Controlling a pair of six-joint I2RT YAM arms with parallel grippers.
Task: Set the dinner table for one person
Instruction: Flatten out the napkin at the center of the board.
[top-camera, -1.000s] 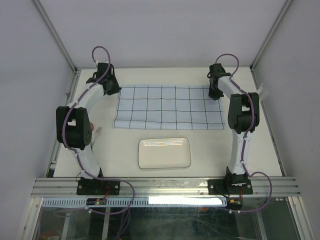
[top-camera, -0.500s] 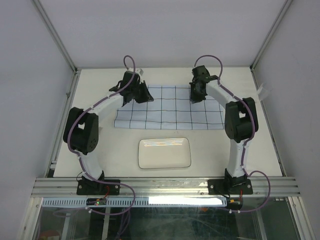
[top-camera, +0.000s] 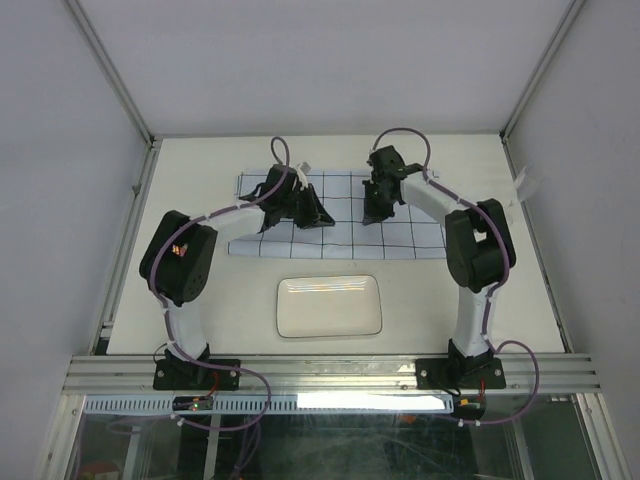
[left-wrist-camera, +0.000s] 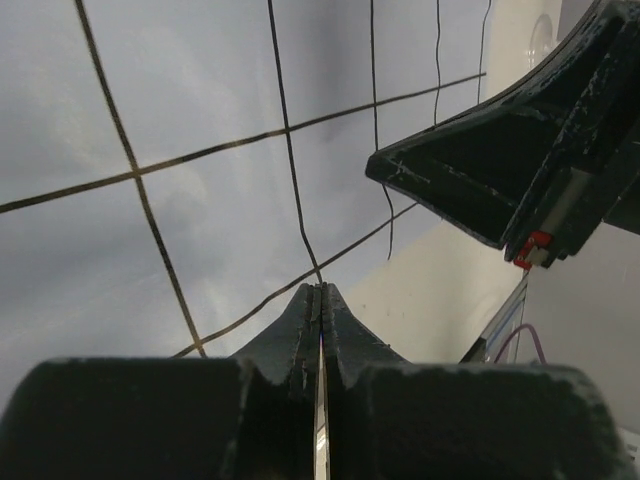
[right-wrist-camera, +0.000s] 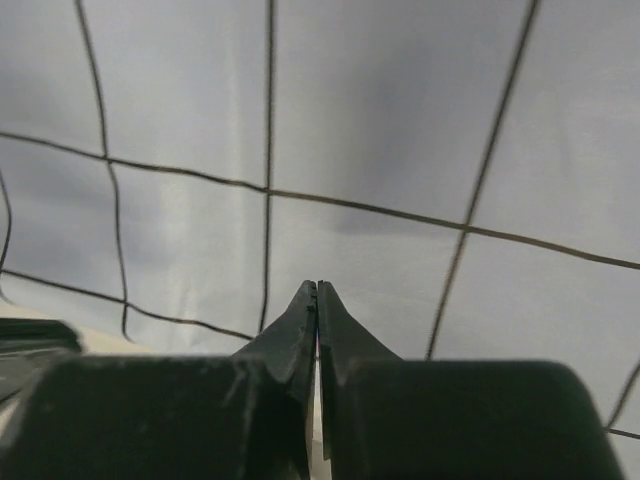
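Observation:
The cream-white dinner table (top-camera: 190, 165) carries a pale-blue cloth (top-camera: 340, 238) with dark grid lines at its far middle and a white rectangular plate (top-camera: 329, 306) nearer the arms. My left gripper (top-camera: 322, 219) is shut and empty, low over the left-centre of the cloth (left-wrist-camera: 200, 120). My right gripper (top-camera: 369, 216) is also shut and empty, over the cloth (right-wrist-camera: 380, 120) just right of centre. In the left wrist view my shut left gripper (left-wrist-camera: 318, 291) points at the cloth's edge with the right gripper's body (left-wrist-camera: 510, 170) close ahead. The right gripper (right-wrist-camera: 317, 287) hovers over the grid lines.
Aluminium rails (top-camera: 330, 375) edge the table at the front, and grey walls with corner posts (top-camera: 110, 80) close in the sides and back. Bare tabletop (left-wrist-camera: 450, 290) shows beside the cloth. The two grippers are only a short gap apart.
Both arms have swung inward from the cloth's far corners to its middle, closing the gap between them. Both grippers stayed shut. Cloth and plate lie where they were.

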